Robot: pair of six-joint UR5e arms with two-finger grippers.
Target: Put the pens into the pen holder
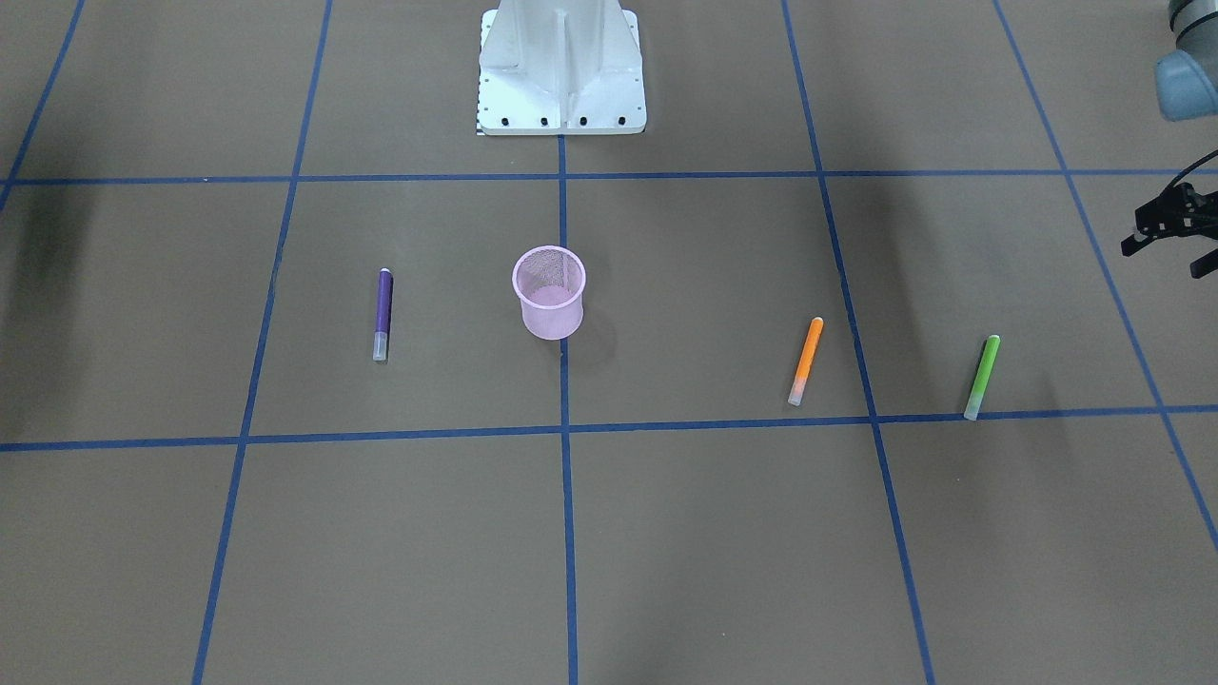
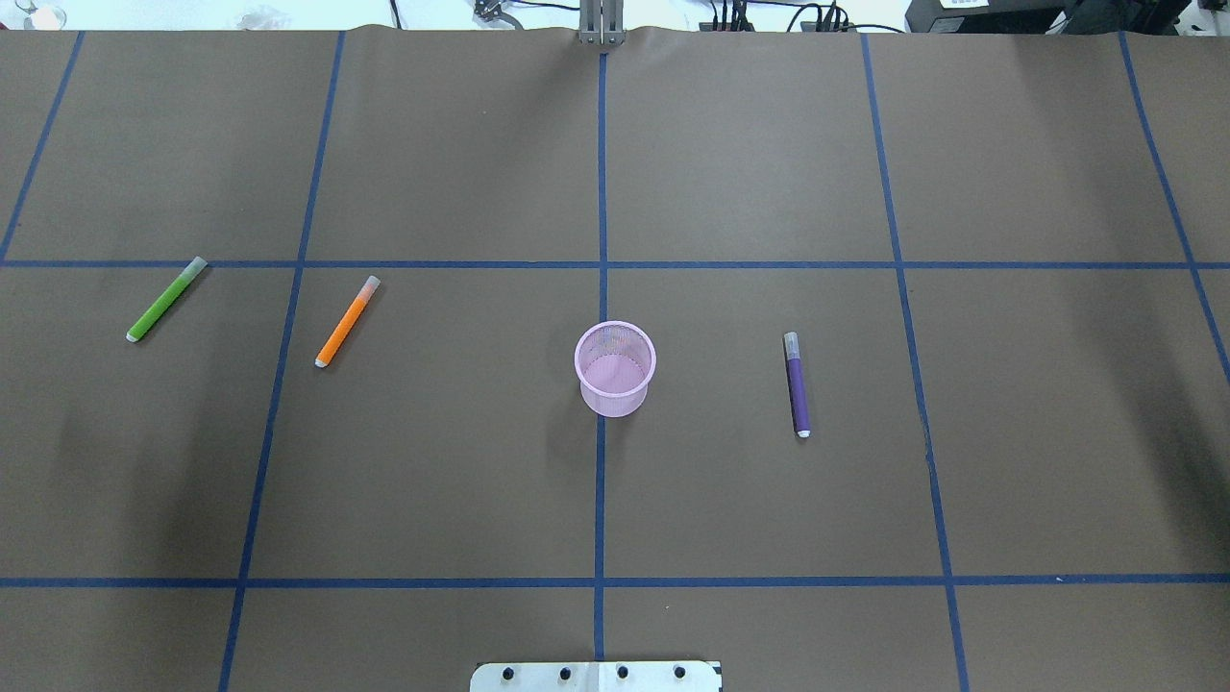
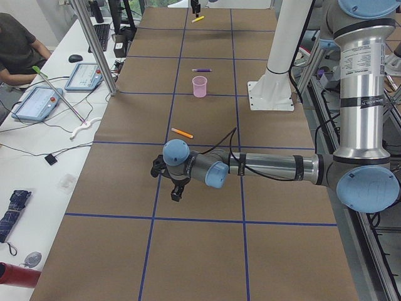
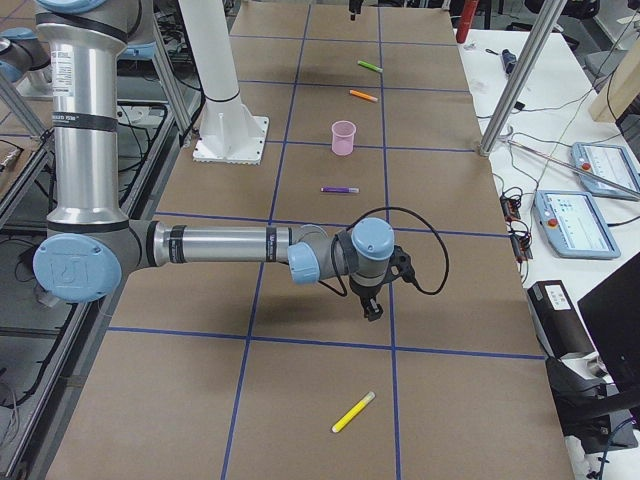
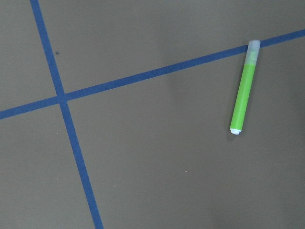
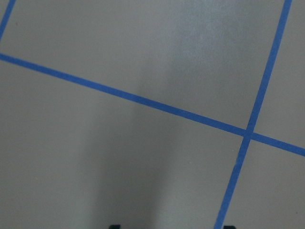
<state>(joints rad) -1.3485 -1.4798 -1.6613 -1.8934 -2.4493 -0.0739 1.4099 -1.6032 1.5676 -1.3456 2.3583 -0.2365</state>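
Brown paper-covered table gridded with blue tape, with a white robot pedestal bolted at the robot's edge. Out past the green pen, left pincer hovering above the table with its fingers spread wide. Over bare table well away from everything, right pincer with fingertips spread wide.

Standing upright on the centre tape line, small pink wire-mesh cylindrical cup. Lying flat outside it: purple marker-like pen on the robot's right; orange marker-like pen and green marker-like pen on the left, the green farthest out, pale cap touching a tape line.
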